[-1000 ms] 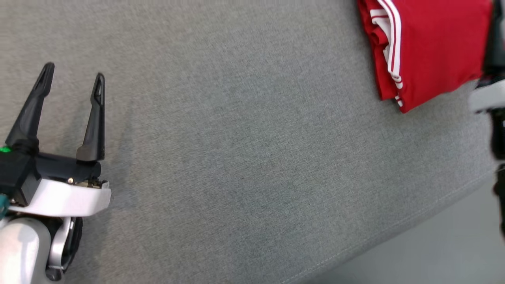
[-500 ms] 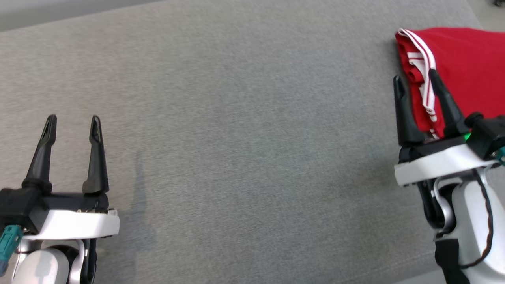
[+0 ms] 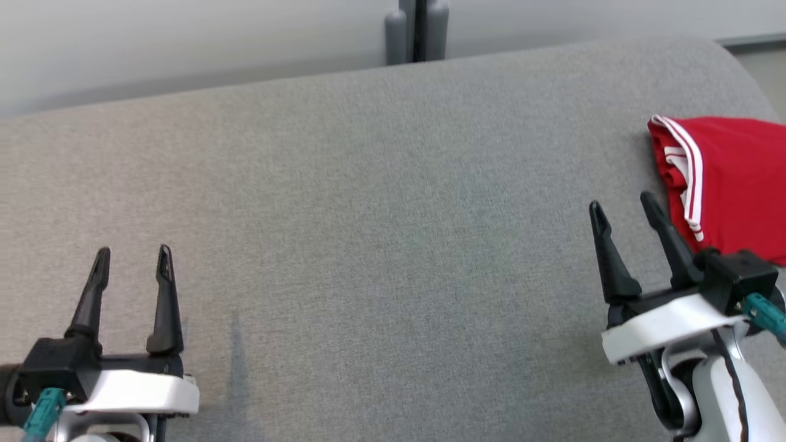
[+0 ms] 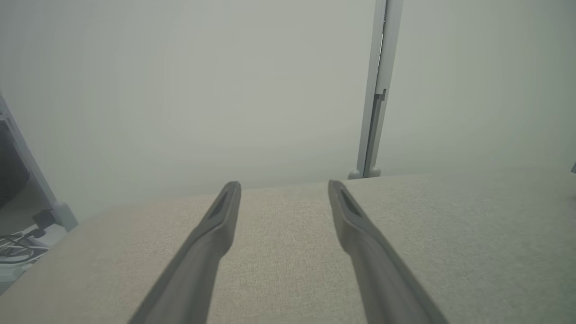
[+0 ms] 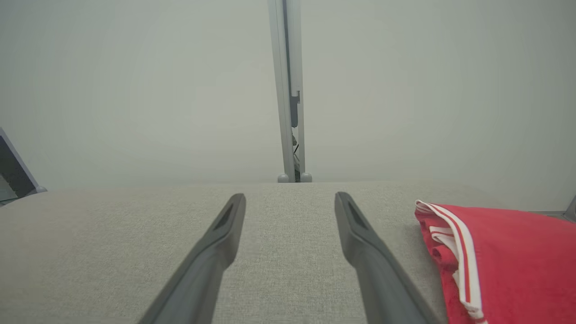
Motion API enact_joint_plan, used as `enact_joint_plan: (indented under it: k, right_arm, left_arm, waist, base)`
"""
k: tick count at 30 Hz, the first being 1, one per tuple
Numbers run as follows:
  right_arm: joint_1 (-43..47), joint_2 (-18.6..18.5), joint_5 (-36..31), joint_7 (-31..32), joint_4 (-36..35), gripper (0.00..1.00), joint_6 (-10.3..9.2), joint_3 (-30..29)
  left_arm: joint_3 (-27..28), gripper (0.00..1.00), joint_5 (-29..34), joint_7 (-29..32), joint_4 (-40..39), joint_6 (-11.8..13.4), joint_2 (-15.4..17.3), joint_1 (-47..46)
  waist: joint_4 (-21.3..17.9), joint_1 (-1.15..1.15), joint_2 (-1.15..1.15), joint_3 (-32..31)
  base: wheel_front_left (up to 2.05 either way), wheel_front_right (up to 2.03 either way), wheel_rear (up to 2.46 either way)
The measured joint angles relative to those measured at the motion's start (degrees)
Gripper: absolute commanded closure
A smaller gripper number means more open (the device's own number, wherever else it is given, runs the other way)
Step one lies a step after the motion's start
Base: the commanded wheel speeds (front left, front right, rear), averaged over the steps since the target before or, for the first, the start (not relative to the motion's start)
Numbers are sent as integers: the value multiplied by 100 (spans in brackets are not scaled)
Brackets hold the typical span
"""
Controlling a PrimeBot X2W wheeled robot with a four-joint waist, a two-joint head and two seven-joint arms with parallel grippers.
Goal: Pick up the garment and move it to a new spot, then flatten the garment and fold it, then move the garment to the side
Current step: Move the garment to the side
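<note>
Garment (image 3: 731,178) at counter's (image 3: 393,184) right edge
It is laid just beside the wide-spread right claw (image 3: 620,201), untouched; the left claw (image 3: 134,250) is spread wide too.

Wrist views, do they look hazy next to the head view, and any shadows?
Left wrist view: washed-out, fingers soft up close. Right wrist view: same haze, though the red garment is vivid. Head view: sharp, evenly lit, faint shadow beside the left pincer.

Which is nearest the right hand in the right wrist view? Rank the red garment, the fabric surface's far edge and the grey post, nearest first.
From the right hand:
1. Red garment, lying just to its right.
2. Fabric surface's far edge, straight ahead.
3. Grey post, standing beyond that edge.
</note>
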Motion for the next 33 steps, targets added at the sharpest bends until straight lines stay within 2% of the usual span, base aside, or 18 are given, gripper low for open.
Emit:
enact_joint_plan:
  k: [19, 33]
  right_arm:
    - [1387, 8, -27, 477, -608, 0, -1, -377]
    - [1635, 59, -44, 612, -912, 0, -1, -474]
  left_arm:
    - [-237, 0, -223, 151, 149, -21, -123, 709]
    - [-263, 0, -249, 370, 200, 38, -5, 777]
  waist:
    - [286, 0, 0, -1038]
    - [304, 0, 0, -1182]
  base:
    - [0, 0, 0]
    - [0, 0, 0]
